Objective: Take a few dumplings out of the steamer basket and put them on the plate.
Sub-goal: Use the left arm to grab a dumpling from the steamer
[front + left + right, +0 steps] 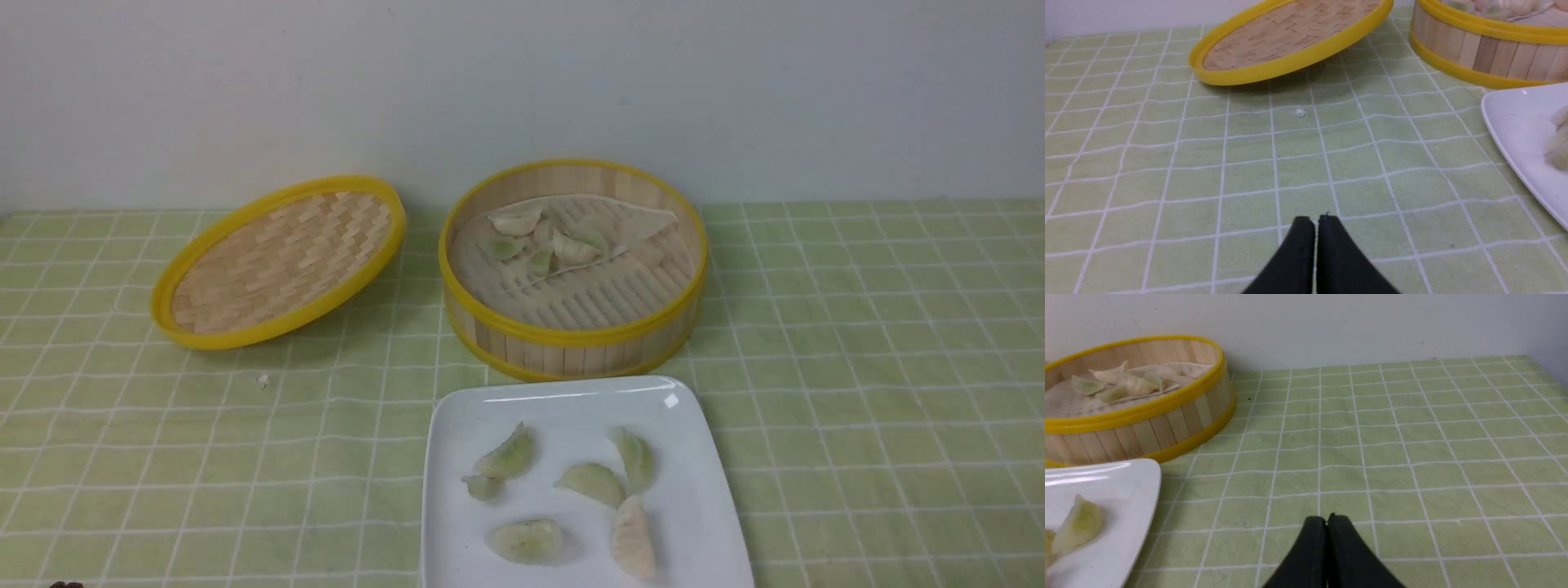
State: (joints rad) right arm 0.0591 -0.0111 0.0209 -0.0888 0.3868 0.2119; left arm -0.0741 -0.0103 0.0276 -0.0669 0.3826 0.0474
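At about 10 o'clock from the plate, the woven lid (277,261) sits tilted, its right edge raised off the checked tablecloth (857,367), with a pale crumb (263,379) just in front of it. The left gripper (1315,220) hangs low over bare cloth off the plate's 8 o'clock side, fingers pinched together on nothing. The steamer basket (571,347) stands at the plate's 12 o'clock, just beside its far edge. A handful of dumplings (543,241) huddle touching one another toward 12 o'clock on its rumpled liner (645,219). The plate (702,506) carries about six already, so the task looks nearly or wholly met. The right gripper (1327,517), off the plate's 4 o'clock side, is likewise pressed closed and empty. Should another pick be made, I judge the chief risks to be clumped dumplings coming up stuck together or tearing their soft skins, the loose liner lifting with them, and a reaching left arm clipping the propped lid.
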